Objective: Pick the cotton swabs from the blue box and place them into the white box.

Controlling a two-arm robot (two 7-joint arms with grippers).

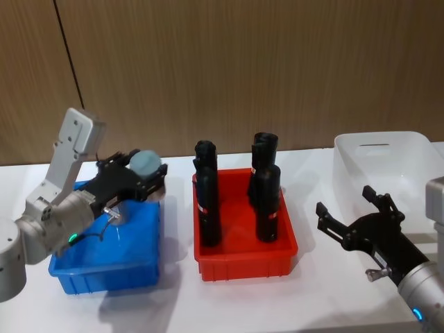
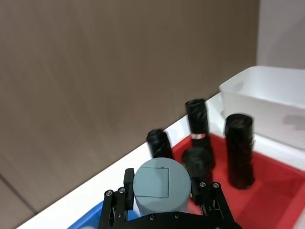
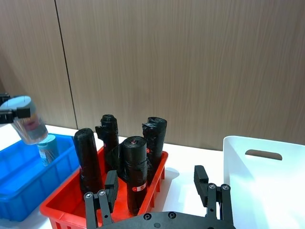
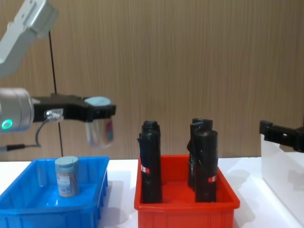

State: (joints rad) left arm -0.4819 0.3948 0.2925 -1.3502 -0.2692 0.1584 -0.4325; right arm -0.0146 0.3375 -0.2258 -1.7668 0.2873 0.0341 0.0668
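While the left claw grips a jar above the blue box, low transit may strike the cylinders; right claw hovers wide.

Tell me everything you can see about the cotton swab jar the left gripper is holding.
The jar is a small clear plastic cylinder with a pale blue round lid that has a square flap on top. Thin swabs and a reddish label show faintly through its wall. It hangs roughly upright in the air, clamped at the lid by the left gripper, above the right side of the blue box and touching nothing else. A second jar stands in the box below.
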